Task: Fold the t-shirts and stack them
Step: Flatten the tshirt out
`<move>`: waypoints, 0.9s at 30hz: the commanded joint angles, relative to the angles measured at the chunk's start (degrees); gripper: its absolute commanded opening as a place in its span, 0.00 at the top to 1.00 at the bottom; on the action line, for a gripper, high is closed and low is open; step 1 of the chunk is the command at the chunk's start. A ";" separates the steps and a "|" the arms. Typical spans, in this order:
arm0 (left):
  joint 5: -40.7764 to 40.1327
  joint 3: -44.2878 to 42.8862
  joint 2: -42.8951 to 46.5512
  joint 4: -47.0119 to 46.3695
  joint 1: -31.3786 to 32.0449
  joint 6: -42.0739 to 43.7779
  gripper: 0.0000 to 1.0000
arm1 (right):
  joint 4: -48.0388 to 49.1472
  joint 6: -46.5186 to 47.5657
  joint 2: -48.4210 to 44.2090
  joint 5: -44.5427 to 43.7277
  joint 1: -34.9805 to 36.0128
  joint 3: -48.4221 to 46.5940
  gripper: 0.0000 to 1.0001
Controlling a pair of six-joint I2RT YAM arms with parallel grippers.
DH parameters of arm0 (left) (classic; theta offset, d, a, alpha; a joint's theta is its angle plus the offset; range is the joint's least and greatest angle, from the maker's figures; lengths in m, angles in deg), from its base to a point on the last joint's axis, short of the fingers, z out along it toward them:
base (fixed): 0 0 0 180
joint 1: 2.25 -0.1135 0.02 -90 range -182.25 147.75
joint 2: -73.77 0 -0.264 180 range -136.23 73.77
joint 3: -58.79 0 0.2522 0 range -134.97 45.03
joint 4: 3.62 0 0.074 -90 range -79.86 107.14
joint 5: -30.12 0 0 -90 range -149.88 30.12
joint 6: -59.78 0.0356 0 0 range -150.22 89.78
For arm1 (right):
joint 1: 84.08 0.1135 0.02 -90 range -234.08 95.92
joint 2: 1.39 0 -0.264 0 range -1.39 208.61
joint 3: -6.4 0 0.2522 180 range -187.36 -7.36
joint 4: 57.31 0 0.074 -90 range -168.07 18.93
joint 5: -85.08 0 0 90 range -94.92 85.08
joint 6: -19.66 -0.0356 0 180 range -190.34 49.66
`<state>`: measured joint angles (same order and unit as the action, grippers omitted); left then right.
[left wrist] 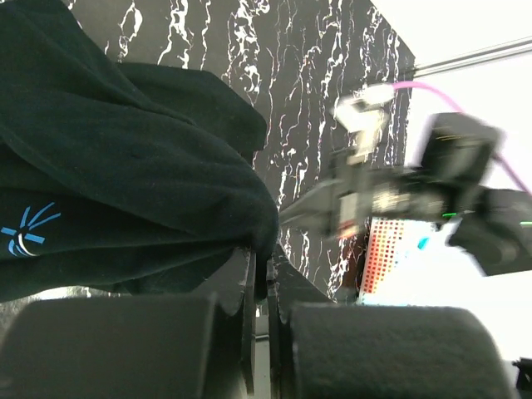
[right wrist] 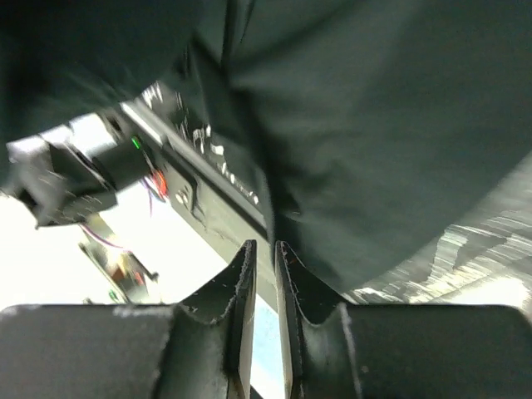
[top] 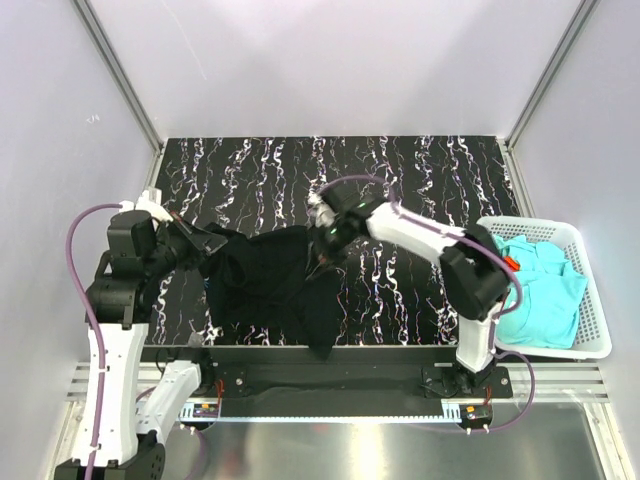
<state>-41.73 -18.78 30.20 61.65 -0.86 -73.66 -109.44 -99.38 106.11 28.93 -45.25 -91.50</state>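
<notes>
A large black t-shirt (top: 265,290) lies crumpled on the marbled black table (top: 420,170), with one corner drooping over the near edge. My left gripper (top: 215,243) is at its left edge. In the left wrist view that gripper (left wrist: 259,268) is shut on a fold of the black t-shirt (left wrist: 125,141), whose small blue mark (left wrist: 29,233) shows. My right gripper (top: 322,243) is at the shirt's upper right corner. In the right wrist view its jaws (right wrist: 264,249) stand narrowly open with light through the gap, and the black t-shirt (right wrist: 374,125) hangs just beyond the tips. Turquoise t-shirts (top: 540,290) lie in the basket.
A white lattice basket (top: 596,315) stands at the table's right edge. White walls and metal frame posts (top: 120,75) close in the back and sides. A rail (top: 330,385) carrying both arm bases runs along the near edge.
</notes>
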 commanded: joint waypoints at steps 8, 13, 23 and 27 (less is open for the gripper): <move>3.73 -1.23 0.42 -1.32 -0.33 0.55 1.00 | 3.83 -4.27 12.54 -12.73 7.84 -4.45 1.00; 6.89 -0.26 -0.72 -4.21 -0.25 0.47 1.00 | 3.83 -6.55 13.96 -22.93 6.70 -2.09 1.00; 5.24 -2.72 -7.65 -15.19 10.61 -7.09 1.00 | 3.74 -8.93 8.26 -35.42 -6.38 13.18 1.00; 4.09 -5.35 -13.02 -18.80 16.36 -7.80 1.00 | 3.30 -6.75 0.79 -40.60 -13.68 19.69 1.00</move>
<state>-36.62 -20.20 19.83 50.94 13.06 -79.69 -101.62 -109.22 109.06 3.75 -54.17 -78.03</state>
